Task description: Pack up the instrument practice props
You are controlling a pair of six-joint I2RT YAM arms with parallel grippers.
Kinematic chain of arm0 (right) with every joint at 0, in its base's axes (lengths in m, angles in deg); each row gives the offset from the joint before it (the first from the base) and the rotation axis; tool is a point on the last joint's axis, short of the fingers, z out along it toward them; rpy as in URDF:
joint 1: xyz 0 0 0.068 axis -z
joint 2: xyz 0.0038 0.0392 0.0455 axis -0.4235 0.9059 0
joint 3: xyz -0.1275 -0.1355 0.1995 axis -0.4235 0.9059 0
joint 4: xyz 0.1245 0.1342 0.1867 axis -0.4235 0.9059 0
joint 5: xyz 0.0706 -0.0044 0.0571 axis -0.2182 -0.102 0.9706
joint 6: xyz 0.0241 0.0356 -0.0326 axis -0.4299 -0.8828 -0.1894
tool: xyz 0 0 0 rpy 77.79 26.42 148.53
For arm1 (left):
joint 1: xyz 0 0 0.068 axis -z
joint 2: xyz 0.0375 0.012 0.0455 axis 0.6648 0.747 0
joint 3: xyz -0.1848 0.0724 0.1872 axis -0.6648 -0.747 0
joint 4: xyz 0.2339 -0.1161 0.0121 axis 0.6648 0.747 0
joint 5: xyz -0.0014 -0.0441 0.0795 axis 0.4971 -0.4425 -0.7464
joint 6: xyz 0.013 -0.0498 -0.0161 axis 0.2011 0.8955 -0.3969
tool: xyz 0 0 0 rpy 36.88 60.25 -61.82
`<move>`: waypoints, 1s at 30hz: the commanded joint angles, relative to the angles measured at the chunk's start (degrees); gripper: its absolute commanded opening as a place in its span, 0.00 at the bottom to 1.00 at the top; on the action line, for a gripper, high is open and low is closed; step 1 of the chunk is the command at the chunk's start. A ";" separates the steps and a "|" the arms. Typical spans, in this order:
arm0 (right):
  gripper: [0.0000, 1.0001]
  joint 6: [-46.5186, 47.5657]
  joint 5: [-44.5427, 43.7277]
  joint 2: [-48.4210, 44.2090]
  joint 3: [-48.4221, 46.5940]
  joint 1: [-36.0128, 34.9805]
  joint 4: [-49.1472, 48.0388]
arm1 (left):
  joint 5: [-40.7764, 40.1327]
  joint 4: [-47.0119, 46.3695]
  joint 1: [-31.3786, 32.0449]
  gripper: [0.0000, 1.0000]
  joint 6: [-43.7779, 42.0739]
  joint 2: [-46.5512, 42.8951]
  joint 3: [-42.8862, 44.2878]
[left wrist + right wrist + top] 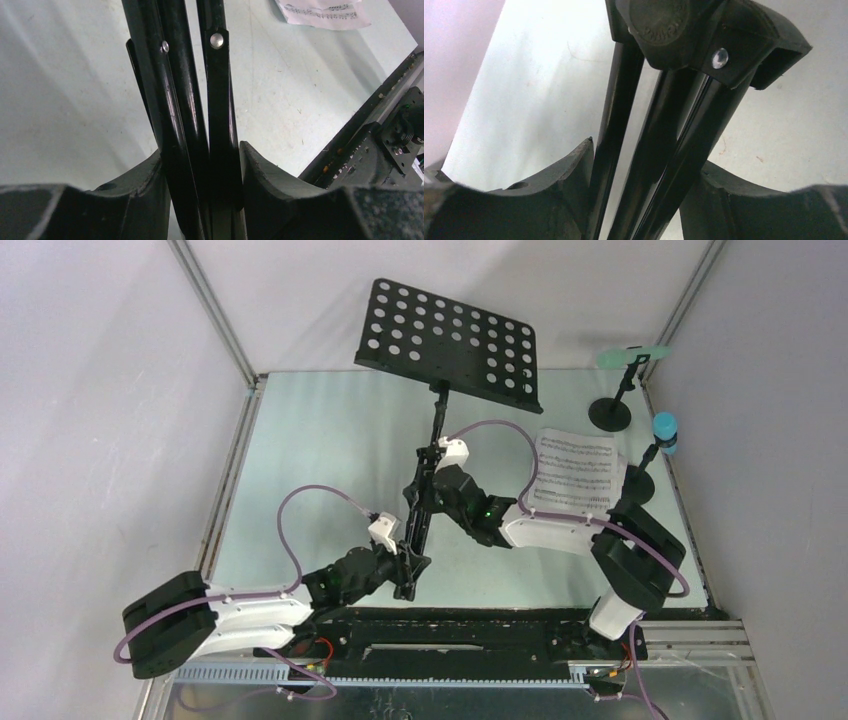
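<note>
**Left gripper** (405, 562) (200, 160): jaws partly apart and clamped on the folded legs of the black tripod music rack with perforated desk (450, 345). In the left wrist view both fingers (265, 180) press against the outer sides of the bundled black tubes (220, 100), which fill the gap between them. The grip is at the lower end of the leg bundle, nearest the arm bases.

**Right gripper** (432, 485) (646, 165): jaws somewhat wider apart, one on each side of the same leg bundle, higher up and just below the black plastic hub with the silver rivet (704, 30). One finger (569, 180) lies against the outer tube. The other sits right by the tube on its side. Light shows between the tubes, and it cannot be told whether this gripper is pressing or only standing around them.

**Music rack**: legs drawn together, pole tilted and running from the left gripper up past the right one. The perforated desk is at the far end, over the back of the pale green table (320, 460).

**White sheet-music pages** (575, 472) (325, 12): lying flat on the table, right of the rack and beside the right arm, apart from both grippers.

**Holders and contents:**
- Small black round-based mic holder (610, 415), far right corner, upright. It holds the mint-green toy microphone (630, 357) at its top.
- Second black round-based mic holder (637, 483), nearer along the right edge, just beside the pages. It holds the blue toy microphone (665, 432).
</note>
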State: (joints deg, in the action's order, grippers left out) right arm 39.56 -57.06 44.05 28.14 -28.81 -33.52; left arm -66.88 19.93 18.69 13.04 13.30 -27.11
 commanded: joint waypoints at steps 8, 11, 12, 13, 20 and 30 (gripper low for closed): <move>0.00 6.32 -7.47 4.56 -3.81 4.98 2.18 | 0.18 6.85 0.56 0.00 0.68 -4.63 0.62; 0.00 5.28 -5.88 6.14 -4.44 5.90 3.33 | 0.64 8.74 -0.08 0.00 1.28 -3.29 2.18; 0.00 5.05 -5.30 6.88 -4.81 6.23 3.85 | 1.49 9.51 -0.57 0.00 1.41 -2.16 3.05; 0.00 4.80 -4.67 7.67 -5.24 6.50 4.36 | 2.66 10.73 -1.48 0.00 1.57 -1.19 4.13; 0.00 4.28 0.48 13.78 -7.79 8.41 5.58 | 9.87 11.44 -6.42 0.00 1.42 5.71 8.84; 0.30 7.00 9.29 20.87 -17.47 11.40 9.33 | 9.16 21.69 -14.01 0.00 -0.12 10.50 15.78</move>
State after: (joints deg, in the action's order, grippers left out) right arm 31.93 -45.30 62.80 16.33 -20.44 -21.76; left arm -56.83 37.70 7.50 21.32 23.31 -16.48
